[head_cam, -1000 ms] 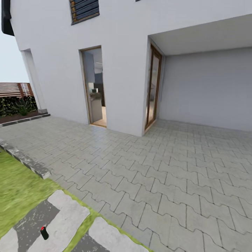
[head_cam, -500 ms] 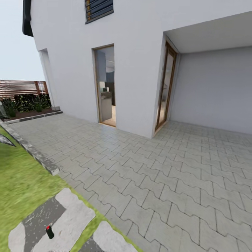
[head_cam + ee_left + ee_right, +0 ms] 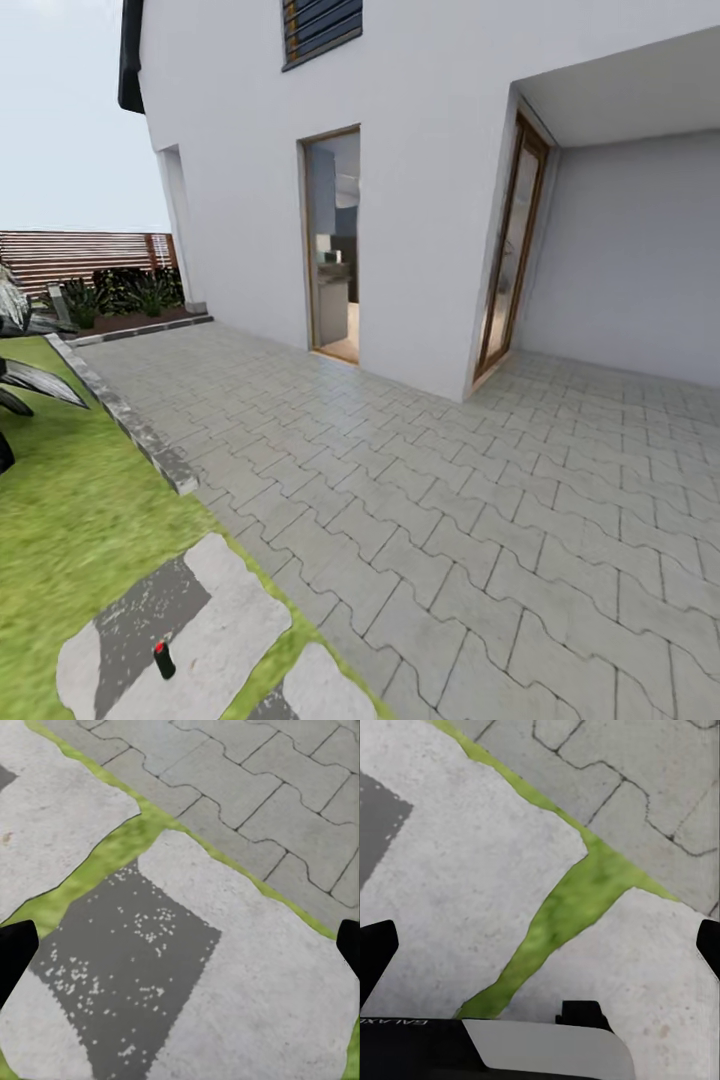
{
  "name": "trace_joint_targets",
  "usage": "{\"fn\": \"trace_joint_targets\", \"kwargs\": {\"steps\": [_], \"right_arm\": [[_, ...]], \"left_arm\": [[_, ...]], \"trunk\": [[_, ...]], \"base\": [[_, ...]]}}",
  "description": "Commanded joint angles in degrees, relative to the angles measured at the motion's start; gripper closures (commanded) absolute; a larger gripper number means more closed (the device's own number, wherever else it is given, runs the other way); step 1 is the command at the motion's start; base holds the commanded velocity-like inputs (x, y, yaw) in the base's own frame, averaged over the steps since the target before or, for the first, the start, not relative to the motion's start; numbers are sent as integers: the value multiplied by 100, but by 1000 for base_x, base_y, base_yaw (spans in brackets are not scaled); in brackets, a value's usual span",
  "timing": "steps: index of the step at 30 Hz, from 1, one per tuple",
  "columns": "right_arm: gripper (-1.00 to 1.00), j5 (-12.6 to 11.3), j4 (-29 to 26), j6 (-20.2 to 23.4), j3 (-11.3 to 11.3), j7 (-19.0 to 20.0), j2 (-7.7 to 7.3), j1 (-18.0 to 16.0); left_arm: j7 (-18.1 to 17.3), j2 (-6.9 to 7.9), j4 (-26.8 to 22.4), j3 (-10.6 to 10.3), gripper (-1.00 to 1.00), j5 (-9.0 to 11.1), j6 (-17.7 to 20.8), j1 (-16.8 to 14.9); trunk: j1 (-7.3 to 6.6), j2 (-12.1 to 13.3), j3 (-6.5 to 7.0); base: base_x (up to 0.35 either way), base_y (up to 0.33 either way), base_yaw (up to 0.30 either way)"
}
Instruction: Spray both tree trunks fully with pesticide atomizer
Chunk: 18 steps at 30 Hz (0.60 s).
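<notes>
Panning leftward, the head camera has brought more lawn (image 3: pixel 60 520) and fence (image 3: pixel 80 255) into sight. Pesticide atomizer (image 3: pixel 163 660) stands upright on a stepping stone (image 3: pixel 215 625), awaiting pickup. Both grippers' jaws hang apart, empty, over paving.

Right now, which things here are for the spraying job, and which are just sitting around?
For the job:
- atomizer, small and dark with a red top, standing on a stepping stone
- lawn of the garden

Just sitting around:
- house wall
- doorway
- paving
- fence
- shrubs
</notes>
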Motion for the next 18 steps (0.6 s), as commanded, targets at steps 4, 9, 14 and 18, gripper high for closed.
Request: {"fn": "trace_joint_targets", "kwargs": {"steps": [4, 9, 14, 18], "right_arm": [[-100, 0, 5, -18, 4, -1, -1, -3], [-100, 3, 5, -18, 4, -1, -2, -3], [-100, 3, 5, -18, 4, -1, -3, -3], [-100, 3, 5, -18, 4, -1, -1, -1]], "left_arm": [[-2, -2, -8, -2, -100, -2, -6, 2], [-3, -2, -8, -2, -100, 6, -6, 2], [-5, -2, -8, -2, -100, 7, -6, 2], [-5, -2, -8, -2, -100, 7, -6, 2]], "trunk": [[0, -3, -5], [0, -3, -5], [0, -3, -5], [0, -3, -5]], "base": [[315, -26, 71], [114, -6, 233], [17, -1, 290], [3, 0, 298]]}}
